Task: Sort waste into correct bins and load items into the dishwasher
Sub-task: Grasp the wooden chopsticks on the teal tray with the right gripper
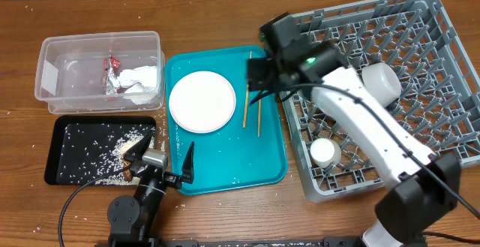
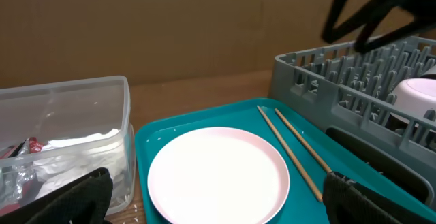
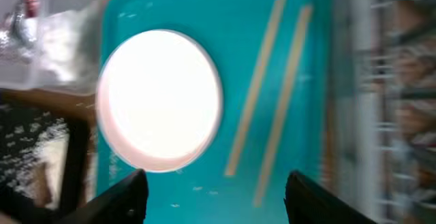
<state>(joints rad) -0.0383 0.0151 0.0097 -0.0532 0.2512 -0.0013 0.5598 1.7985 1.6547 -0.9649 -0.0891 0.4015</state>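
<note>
A round white plate (image 1: pixel 202 101) and two wooden chopsticks (image 1: pixel 251 100) lie on the teal tray (image 1: pixel 225 176). My right gripper (image 1: pixel 256 80) is open and empty, hovering above the chopsticks (image 3: pixel 272 88) and the plate (image 3: pixel 160 98). My left gripper (image 1: pixel 162 159) is open and empty, well above the tray's front left corner and facing the plate (image 2: pixel 218 173). The clear tub (image 1: pixel 52 48) holds the red wrapper (image 1: pixel 112 68) and the white tissue (image 1: pixel 142 78). The black tray (image 1: pixel 67 138) holds rice grains (image 1: pixel 124 146). The grey rack (image 1: pixel 442 22) holds a white bowl (image 1: pixel 380 82) and a small white cup (image 1: pixel 324 152).
The rack's near wall (image 2: pixel 306 74) stands just right of the chopsticks (image 2: pixel 293 152). The tub's wall (image 2: pixel 119 135) stands left of the teal tray. Loose grains lie on the wood between the black tray and the teal tray. My right arm (image 1: pixel 375 138) crosses above the rack.
</note>
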